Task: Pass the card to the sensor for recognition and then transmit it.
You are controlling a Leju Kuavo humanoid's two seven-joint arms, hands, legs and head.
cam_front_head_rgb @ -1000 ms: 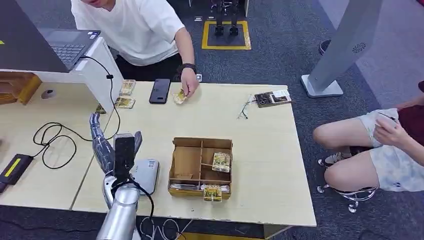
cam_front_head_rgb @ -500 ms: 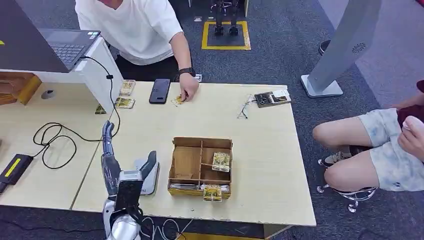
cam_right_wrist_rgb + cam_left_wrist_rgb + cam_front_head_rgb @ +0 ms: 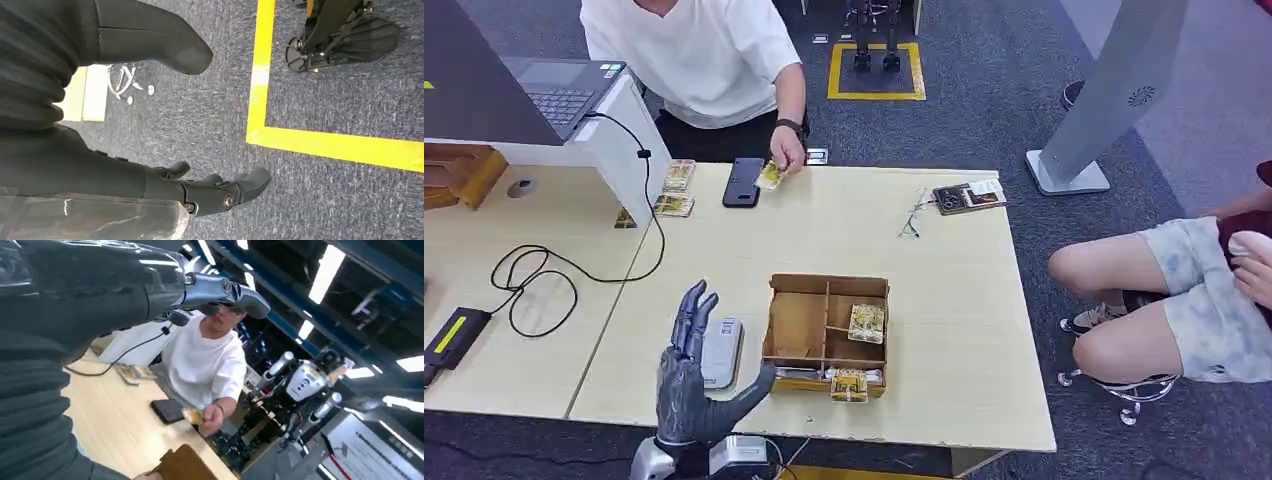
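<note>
Inside, two cards (image 3: 866, 322) occupy one box (image 3: 796, 325).

The light wooden table (image 3: 944, 330) carries a brown divided cardboard box (image 3: 826, 335) near its front edge. Just left of the box lies a white sensor (image 3: 721, 350). Far behind the box, along the back edge, lie a black phone (image 3: 743, 182) and card packs (image 3: 674, 190); behind and to the right of it lie glasses (image 3: 913, 216) and a small dark case (image 3: 969, 196).
</note>
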